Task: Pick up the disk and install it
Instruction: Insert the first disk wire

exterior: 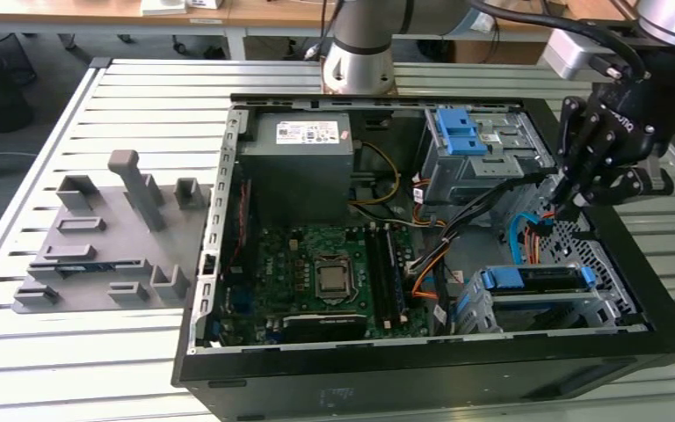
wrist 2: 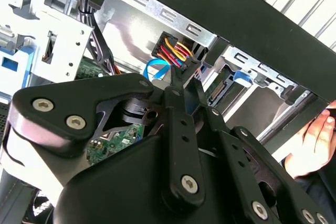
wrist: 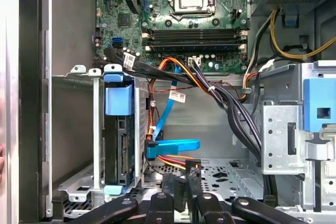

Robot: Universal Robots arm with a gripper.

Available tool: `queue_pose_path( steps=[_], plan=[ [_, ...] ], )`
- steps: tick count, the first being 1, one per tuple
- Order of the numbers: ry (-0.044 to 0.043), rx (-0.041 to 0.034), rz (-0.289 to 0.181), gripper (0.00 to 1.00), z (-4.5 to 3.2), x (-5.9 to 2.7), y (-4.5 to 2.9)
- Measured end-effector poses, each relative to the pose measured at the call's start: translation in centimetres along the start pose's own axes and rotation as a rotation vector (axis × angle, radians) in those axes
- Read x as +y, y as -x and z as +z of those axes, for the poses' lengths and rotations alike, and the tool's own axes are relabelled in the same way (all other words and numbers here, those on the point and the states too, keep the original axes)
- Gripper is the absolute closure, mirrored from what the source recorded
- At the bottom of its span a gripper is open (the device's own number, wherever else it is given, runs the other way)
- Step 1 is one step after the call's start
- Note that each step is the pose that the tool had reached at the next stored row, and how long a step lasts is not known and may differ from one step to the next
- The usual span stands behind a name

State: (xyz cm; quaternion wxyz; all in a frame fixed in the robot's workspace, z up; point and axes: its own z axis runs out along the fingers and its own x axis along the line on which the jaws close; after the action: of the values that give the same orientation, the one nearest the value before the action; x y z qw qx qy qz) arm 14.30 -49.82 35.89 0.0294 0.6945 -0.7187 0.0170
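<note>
Exterior view: slatted metal surface (exterior: 103, 352) carries an open black computer case (exterior: 431, 369) and a grey fixture (exterior: 103, 246); desks stand behind. The disk (exterior: 534, 279) sits in its bay inside the case, with the end effector (exterior: 572, 209) above the case interior.
Second wrist view: end effector (wrist 2: 181, 74) part open and empty, a black connector (wrist 2: 187, 65) beyond its fingertips; a person's hand (wrist 2: 315, 140) is at the case edge.
First wrist view: disk (wrist: 119, 145) stands seated in its cage, near the blue cable (wrist: 173, 148).
</note>
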Motion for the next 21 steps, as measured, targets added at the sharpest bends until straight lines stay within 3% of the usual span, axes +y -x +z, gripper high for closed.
queue_pose_path(
  steps=[6,12,15,21],
  plan=[
    [0.0003,0.0047,0.006,0.75,0.27,-0.02,0.02],
    [-0.0006,0.033,0.01,0.75,0.48,-0.03,0.03],
    [-0.0008,0.0427,0.013,0.75,0.6,-0.03,0.05],
    [-0.0007,0.0451,0.015,0.77,0.76,-0.04,0.05]
  ],
)
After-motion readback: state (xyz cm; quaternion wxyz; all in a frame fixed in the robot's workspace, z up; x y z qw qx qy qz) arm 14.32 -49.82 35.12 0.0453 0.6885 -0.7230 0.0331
